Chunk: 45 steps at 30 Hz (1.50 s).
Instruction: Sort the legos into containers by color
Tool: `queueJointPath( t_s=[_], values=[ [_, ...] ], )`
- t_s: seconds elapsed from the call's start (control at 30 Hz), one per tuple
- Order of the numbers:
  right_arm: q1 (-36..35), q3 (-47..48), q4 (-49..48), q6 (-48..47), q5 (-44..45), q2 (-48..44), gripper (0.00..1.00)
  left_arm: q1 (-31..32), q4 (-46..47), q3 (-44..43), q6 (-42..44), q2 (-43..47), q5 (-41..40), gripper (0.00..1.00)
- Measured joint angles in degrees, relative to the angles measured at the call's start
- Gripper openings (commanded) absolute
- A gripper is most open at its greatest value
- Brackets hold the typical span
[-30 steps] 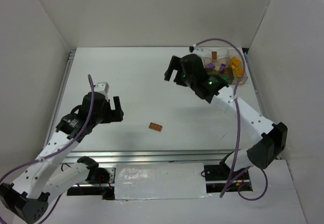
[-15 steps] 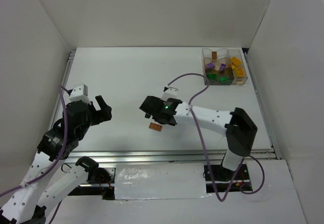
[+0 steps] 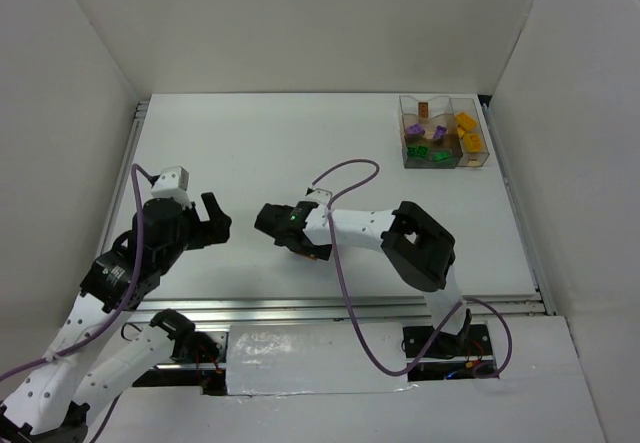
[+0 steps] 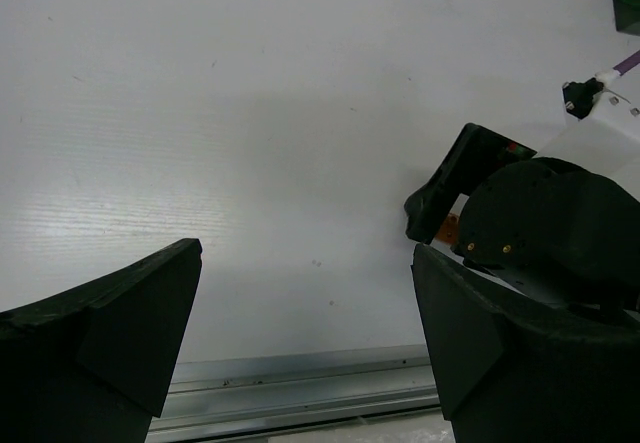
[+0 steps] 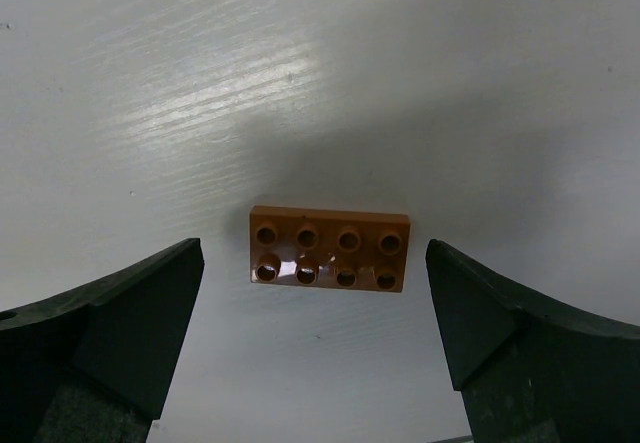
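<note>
No readable text, labels, brands or numbers anywhere.

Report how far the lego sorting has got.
Done: purple, green, yellow-orange and brown bricks lie in the divided container. In hand: the open right gripper straddles one brown brick lying flat on the table, not yet gripped. Left: gripping it and carrying it to the container.

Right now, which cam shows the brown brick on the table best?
Right wrist: the brown brick lies flat, studs up, fully visible between the fingers of the open right gripper. Top external has it almost wholly hidden under that gripper. Left wrist catches only an orange-brown sliver beside the gripper's finger.
</note>
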<state>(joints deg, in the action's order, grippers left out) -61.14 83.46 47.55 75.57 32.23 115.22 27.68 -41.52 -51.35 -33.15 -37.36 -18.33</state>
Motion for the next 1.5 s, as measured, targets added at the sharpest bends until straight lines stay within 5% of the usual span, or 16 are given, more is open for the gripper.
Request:
queueJointPath(
  t_s=[0.33, 0.47, 0.6, 0.63, 0.73, 0.77, 0.83, 1.13, 1.33, 1.5],
  values=[
    [0.4, -4.8, -4.8, -2.0, -1.9, -0.7, 0.94, 0.2, 0.5, 0.0, 0.2, 0.5, 1.0, 0.99],
    [0.4, -4.7, -4.2, -2.4, -1.5, -0.5, 0.56, 0.3, 0.7, 0.0, 0.2, 0.7, 1.1, 1.00],
    [0.4, -5.2, -4.6, -2.3, -1.4, -0.6, 0.42, 0.3, 0.8, 0.0, 0.2, 1.2, 1.1, 0.99],
    [0.4, -5.5, -5.0, -2.4, -1.2, -0.8, 0.27, 0.3, 0.8, 0.0, 0.2, 1.5, 1.1, 1.00],
    [0.4, -6.5, -5.9, -2.4, -1.2, -1.5, 0.20, 0.3, 0.9, 0.0, 0.2, 2.0, 1.1, 1.00],
    [0.4, -6.8, -6.3, -2.4, -1.2, -1.8, 0.07, 0.3, 0.9, 0.0, 0.2, 2.0, 1.1, 0.99],
    [0.4, -7.9, -7.7, -3.1, -1.2, -2.5, 0.00, 0.3, 0.8, 0.0, 0.2, 2.0, 1.0, 1.00],
    [4.4, -14.2, -19.3, -20.2, -4.4, -8.1, 0.00, 0.8, 0.8, 0.0, 0.1, 3.9, 0.1, 1.00],
    [21.6, -10.2, -24.1, -38.8, -12.7, -13.4, 0.00, 1.2, 0.8, 0.0, 0.0, 4.0, -0.1, 0.99],
    [38.1, 10.3, -23.8, -54.1, -14.9, -8.8, 0.00, 1.5, 0.8, 0.0, 0.0, 4.3, -0.3, 0.99]
  ],
)
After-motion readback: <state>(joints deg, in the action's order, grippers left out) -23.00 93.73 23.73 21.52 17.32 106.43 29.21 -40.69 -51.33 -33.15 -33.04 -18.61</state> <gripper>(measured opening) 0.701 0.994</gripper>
